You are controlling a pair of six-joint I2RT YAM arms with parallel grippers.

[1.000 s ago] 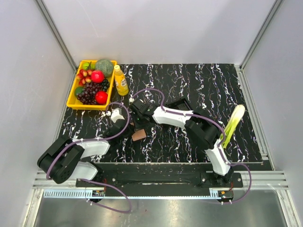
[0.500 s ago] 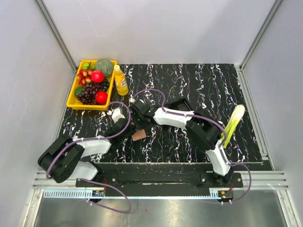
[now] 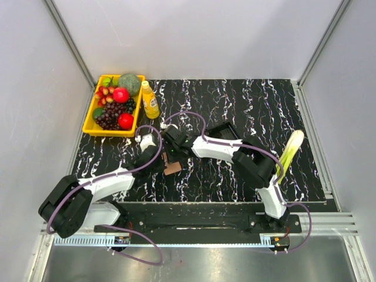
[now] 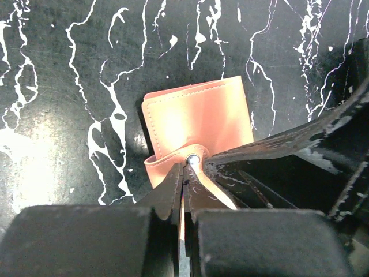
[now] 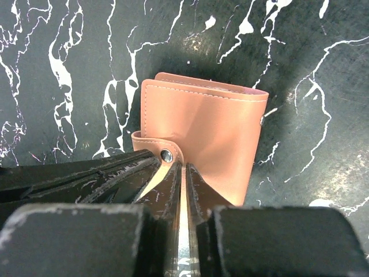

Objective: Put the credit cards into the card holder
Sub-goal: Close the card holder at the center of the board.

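Yellow tray (image 3: 108, 133): sat at the far left of the table (image 3: 247, 106), loaded with fruit, well apart from the work.
Bottle (image 3: 150, 101): stood upright just right of the tray, beyond the left arm and clear of it.
Left gripper (image 4: 183, 173): fingers were pressed together, their tips at the snap tab. I could not tell whether the tab was pinched.
Card holder (image 4: 199, 115): lay flat on the table between the two grippers, folded, with its tab curling up at the edge nearest both sets of fingers. The body stretched straight ahead from the fingertips.
Right gripper (image 5: 183, 173): fingers were drawn nearly together with only a thin slit, over the holder's near edge beside the snap. What they held, if anything, could not be told.
Nearer arm: neither, since both sets of tips met at the same edge.
In the way: each gripper's finger crossed close by the other's at the tab, so opening the holder looked cramped.
Credit cards: not made out in any view.
Black box (image 3: 222, 130): lay just right of the grippers, partly under the right arm.
Green stalk (image 3: 291, 154): lay far right, well apart.
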